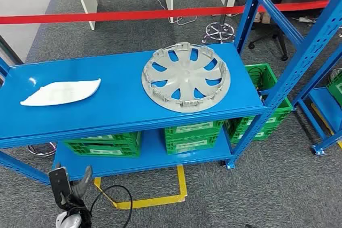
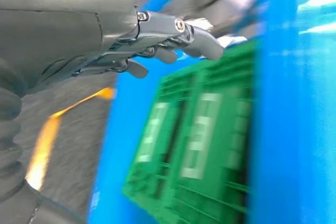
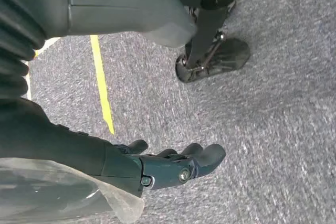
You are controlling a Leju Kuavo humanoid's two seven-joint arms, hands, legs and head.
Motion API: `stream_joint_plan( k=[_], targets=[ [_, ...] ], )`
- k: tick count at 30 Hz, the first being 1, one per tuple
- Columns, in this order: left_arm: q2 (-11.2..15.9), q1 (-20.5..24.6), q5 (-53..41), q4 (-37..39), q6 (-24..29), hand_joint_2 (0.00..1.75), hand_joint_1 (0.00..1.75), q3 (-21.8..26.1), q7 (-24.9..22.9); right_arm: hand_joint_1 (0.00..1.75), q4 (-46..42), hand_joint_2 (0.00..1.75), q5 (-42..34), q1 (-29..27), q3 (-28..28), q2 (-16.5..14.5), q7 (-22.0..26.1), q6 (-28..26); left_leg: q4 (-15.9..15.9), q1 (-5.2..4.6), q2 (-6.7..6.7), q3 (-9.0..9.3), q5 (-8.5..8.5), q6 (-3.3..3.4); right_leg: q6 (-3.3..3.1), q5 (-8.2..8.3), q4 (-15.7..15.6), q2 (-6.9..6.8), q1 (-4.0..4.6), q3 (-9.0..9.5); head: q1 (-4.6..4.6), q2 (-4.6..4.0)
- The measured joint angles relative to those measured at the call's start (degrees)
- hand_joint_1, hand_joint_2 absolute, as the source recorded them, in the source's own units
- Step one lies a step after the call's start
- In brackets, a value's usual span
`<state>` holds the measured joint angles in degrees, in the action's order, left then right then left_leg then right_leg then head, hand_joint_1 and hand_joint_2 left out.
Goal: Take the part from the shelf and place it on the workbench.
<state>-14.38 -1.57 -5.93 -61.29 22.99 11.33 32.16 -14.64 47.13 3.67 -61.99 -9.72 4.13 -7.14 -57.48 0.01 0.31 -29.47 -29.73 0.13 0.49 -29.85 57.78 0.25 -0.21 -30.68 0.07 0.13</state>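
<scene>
The grey wheel cover [image 1: 186,77] lies flat on the blue shelf [image 1: 121,102], near its 3 o'clock edge — bare blue around it. A white part [image 1: 61,92] lies at 9 o'clock. Green crates [image 1: 193,136] sit below. The left hand [image 1: 72,188] and right hand [image 3: 166,163] hold nothing — fingers loose.

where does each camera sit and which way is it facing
Head view: high on the robot, looking forward and down at the blue shelf with the hubcap and a white part; the left hand shows low.
Left wrist view: behind the left hand, blurred, facing green crates.
Right wrist view: behind the right hand, facing grey carpet and yellow tape.
Shared: head and left wrist views both show the green crates and blue shelf.
</scene>
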Motion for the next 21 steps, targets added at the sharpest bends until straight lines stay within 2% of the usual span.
stream_joint_plan(
  k=[12, 15, 18, 19, 21],
  targets=[
    [-0.17, -0.75, -17.93, -13.6, 7.11, 1.75, 0.0, -7.55, 3.27, 0.0, 0.81, 1.75, 4.45, 0.67, -2.6, -0.77, 1.88, 0.16, -0.43, -0.21, 0.0, -0.13, -0.11, 0.18, 0.3, 0.19, -0.02, 0.02, -0.26, -0.01, -0.01, 0.0],
    [-0.17, -1.07, -22.66, -17.36, 8.93, 1.75, 0.0, -9.73, 4.11, 0.0, 1.03, 1.75, 5.73, 0.91, -3.21, -0.89, 2.38, -0.19, -0.58, -0.37, 0.0, -0.22, -0.14, 0.43, 0.63, 0.36, -0.14, 0.07, -0.41, 0.0, -0.02, 0.0],
    [-0.2, -1.3, -27.38, -21.13, 10.76, 1.75, 0.0, -11.88, 4.98, 0.0, 1.14, 1.75, 7.07, 1.15, -3.72, -1.0, 2.93, -0.56, 0.44, -0.06, 0.26, 0.0, 0.53, 1.17, 1.22, 0.12, 0.01, 0.1, -0.43, -0.36, 0.04, 0.0],
    [-0.21, -1.37, -28.93, -22.33, 11.38, 1.75, 0.0, -12.61, 5.24, 0.0, 1.16, 1.75, 7.49, 1.23, -3.86, -1.02, 3.1, -0.65, 0.92, 0.15, 0.4, 0.12, 0.83, 1.47, 1.4, -0.69, 1.31, 0.09, -0.42, -1.13, 0.16, 0.0],
    [-0.22, -1.57, -32.16, -24.65, 12.64, 1.75, 0.0, -14.09, 5.79, 0.0, 1.25, 1.75, 8.34, 1.33, -4.16, -1.02, 3.43, -0.82, 1.34, 0.35, 0.66, 0.21, 1.08, 1.77, 1.76, -3.64, 7.53, 0.03, -0.55, -4.42, 0.38, 0.0]
  ],
)
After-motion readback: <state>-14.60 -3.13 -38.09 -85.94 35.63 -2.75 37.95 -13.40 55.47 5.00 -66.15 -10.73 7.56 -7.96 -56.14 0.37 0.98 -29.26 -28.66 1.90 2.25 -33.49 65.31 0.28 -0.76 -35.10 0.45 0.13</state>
